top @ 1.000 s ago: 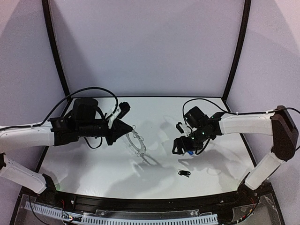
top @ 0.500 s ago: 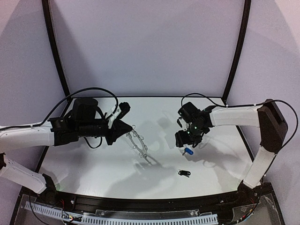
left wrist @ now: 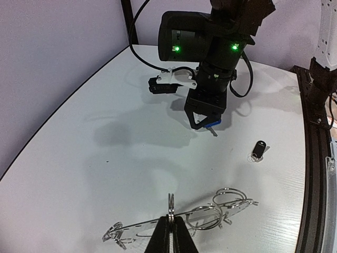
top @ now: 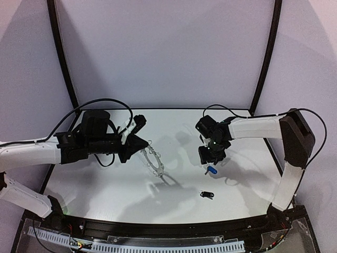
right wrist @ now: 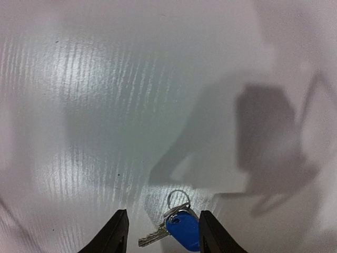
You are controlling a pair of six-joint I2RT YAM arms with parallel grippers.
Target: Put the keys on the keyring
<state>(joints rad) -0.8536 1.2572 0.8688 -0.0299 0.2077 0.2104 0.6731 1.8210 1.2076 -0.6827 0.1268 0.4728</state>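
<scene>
My left gripper [top: 141, 145] is shut on the keyring [top: 154, 161], a flat ring with thin wire loops, held edge-on above the table; in the left wrist view the tips [left wrist: 172, 232] pinch its rim [left wrist: 210, 217]. My right gripper [top: 209, 161] points down, open, just above the blue-headed key [top: 212, 170]. In the right wrist view that key [right wrist: 181, 227] lies on the table between the open fingers [right wrist: 117, 232]. The black-headed key [top: 206, 195] lies alone near the front; it also shows in the left wrist view [left wrist: 258, 149].
The white table [top: 105, 184] is bounded by a black rail at the front [top: 174, 227] and black posts at the back corners [top: 62, 58]. A cable loops over my left arm [top: 105, 103].
My right arm has swung back and left, and the gripper now hangs open over the blue key lying on the table. My left gripper with the keyring has stayed put.
</scene>
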